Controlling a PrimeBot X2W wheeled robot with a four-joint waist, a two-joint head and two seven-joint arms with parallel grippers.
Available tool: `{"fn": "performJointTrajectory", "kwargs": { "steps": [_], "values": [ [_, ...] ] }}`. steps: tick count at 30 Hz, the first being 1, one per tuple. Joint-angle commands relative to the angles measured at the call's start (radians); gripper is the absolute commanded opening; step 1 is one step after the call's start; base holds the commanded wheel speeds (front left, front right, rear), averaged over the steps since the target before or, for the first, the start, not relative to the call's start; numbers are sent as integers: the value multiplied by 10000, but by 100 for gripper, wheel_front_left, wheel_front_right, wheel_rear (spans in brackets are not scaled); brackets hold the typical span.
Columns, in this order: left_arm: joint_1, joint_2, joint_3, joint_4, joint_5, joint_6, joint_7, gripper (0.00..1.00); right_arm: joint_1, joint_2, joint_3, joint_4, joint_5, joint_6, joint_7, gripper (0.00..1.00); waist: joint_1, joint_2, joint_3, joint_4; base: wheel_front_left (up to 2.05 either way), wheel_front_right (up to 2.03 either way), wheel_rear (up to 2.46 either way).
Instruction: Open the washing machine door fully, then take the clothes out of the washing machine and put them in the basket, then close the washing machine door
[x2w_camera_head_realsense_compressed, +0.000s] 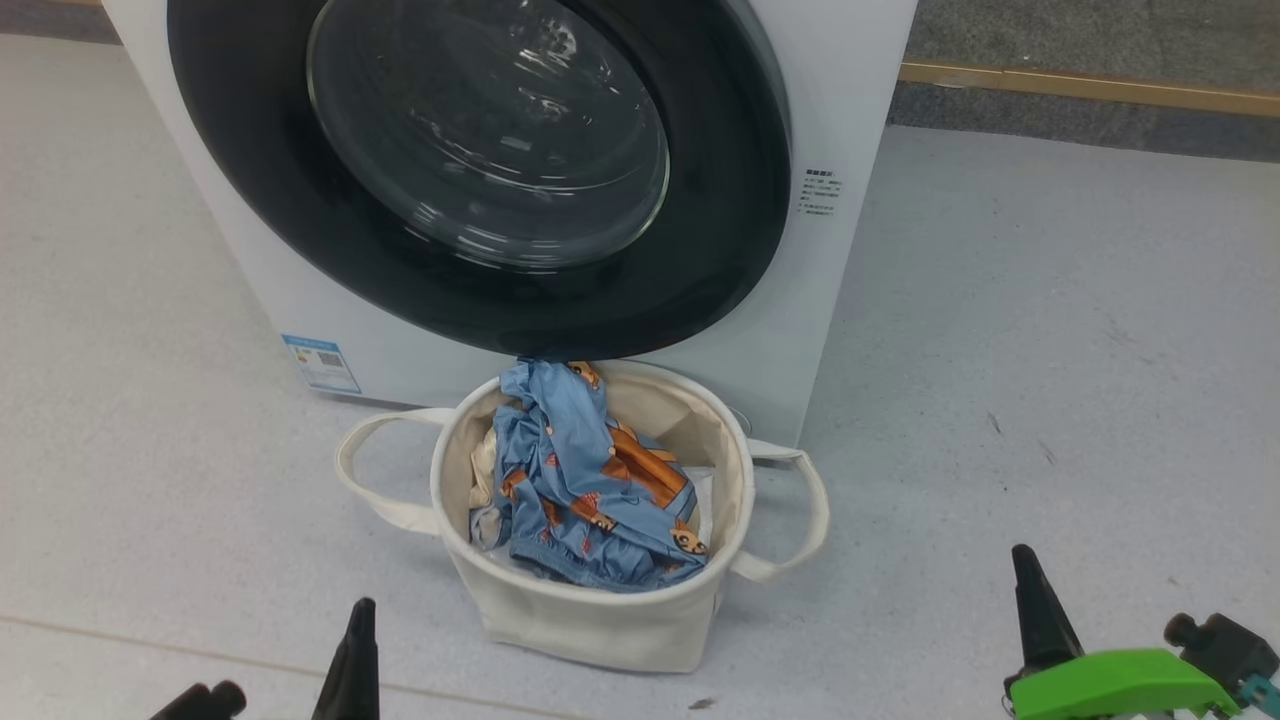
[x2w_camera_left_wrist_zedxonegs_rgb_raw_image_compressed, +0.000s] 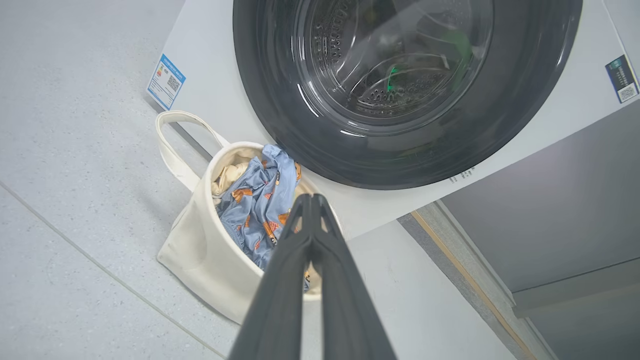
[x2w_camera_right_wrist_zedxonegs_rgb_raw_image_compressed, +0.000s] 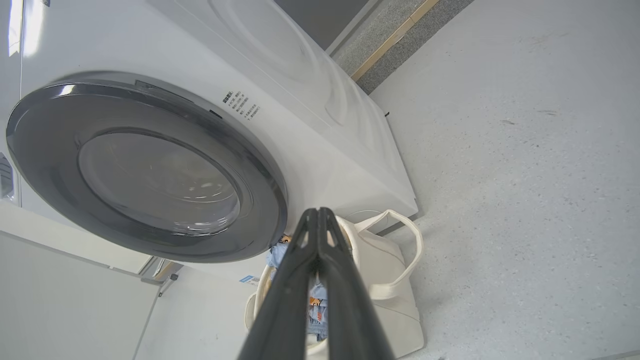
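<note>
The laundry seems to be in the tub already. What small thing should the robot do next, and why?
Probably just rest its arms: the washing machine door looks shut, the clothes lie in the basket, and the left gripper and right gripper are shut, holding nothing.

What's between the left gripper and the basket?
Bare grey floor separates the left gripper from the basket in the head view; nothing else lies there.

glossy door (x2w_camera_head_realsense_compressed: 480, 180) (glass centre), canvas basket (x2w_camera_head_realsense_compressed: 590, 610)
</note>
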Motion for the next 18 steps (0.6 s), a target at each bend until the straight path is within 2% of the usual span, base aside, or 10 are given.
{"fn": "performJointTrajectory", "kwargs": {
  "steps": [1, 18],
  "values": [
    [-443, 144, 257, -291, -368, -95, 78, 0, -524, -169, 24, -314, 345, 1, 98, 0, 0, 0, -5, -4, 0, 0, 0],
    [-661, 166, 612, -255, -2515, -224, 586, 0, -668, -187, -244, -313, 2297, 1, 612, 0, 0, 0, -51, -45, 0, 0, 0]
  ]
}}
